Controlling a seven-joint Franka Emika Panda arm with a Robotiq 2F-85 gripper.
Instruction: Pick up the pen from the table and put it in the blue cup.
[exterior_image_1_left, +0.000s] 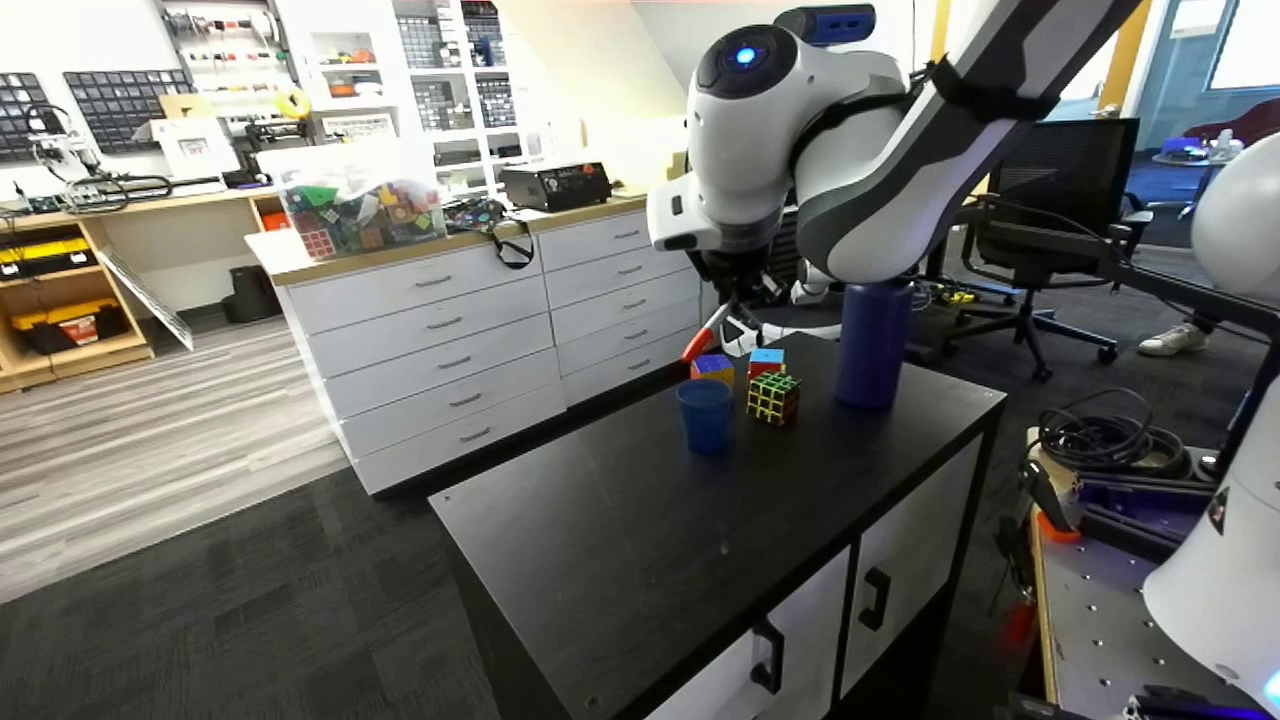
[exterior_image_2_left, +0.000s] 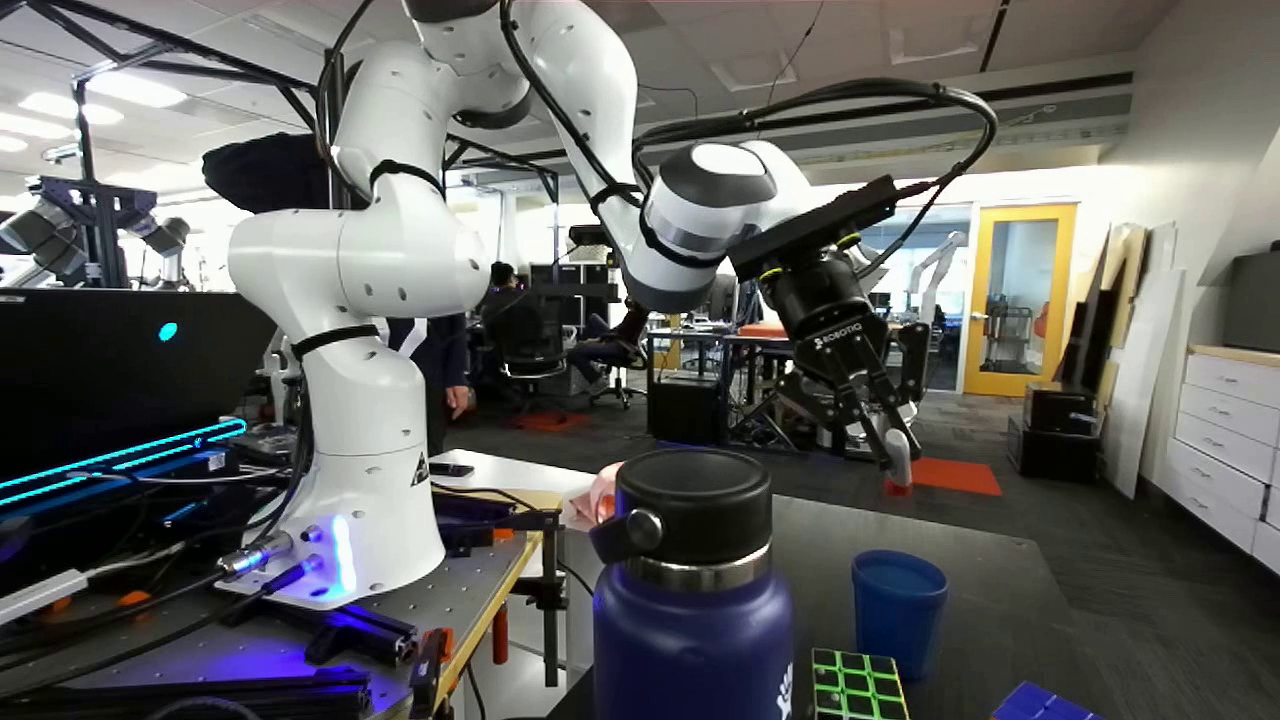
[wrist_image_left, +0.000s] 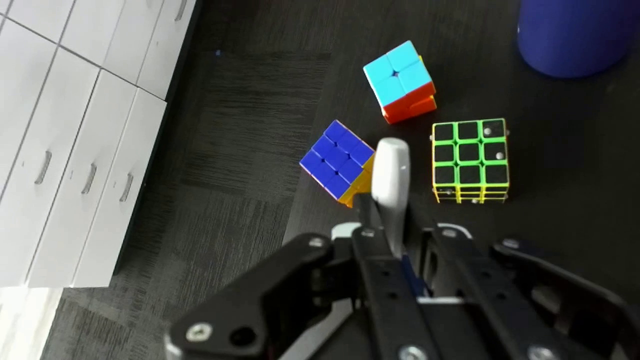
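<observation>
The pen shows a white body and a red-orange end in an exterior view (exterior_image_1_left: 697, 346). Its white end also shows in an exterior view (exterior_image_2_left: 899, 458) and in the wrist view (wrist_image_left: 392, 175). My gripper (wrist_image_left: 394, 215), also in both exterior views (exterior_image_1_left: 738, 322) (exterior_image_2_left: 882, 440), is shut on the pen and holds it tilted above the black table (exterior_image_1_left: 640, 560). The blue cup (exterior_image_1_left: 706, 420) (exterior_image_2_left: 897, 615) stands upright on the table, apart from and below the pen. In the wrist view a blue sliver shows between the fingers; I cannot tell if it is the cup.
Three puzzle cubes stand by the cup: a blue-yellow one (wrist_image_left: 337, 160), a light-blue and orange one (wrist_image_left: 398, 80) and a green-black one (wrist_image_left: 470, 160). A tall blue-purple bottle (exterior_image_1_left: 873, 345) (exterior_image_2_left: 690, 640) stands beyond them. A white drawer unit (exterior_image_1_left: 450, 340) stands behind the table.
</observation>
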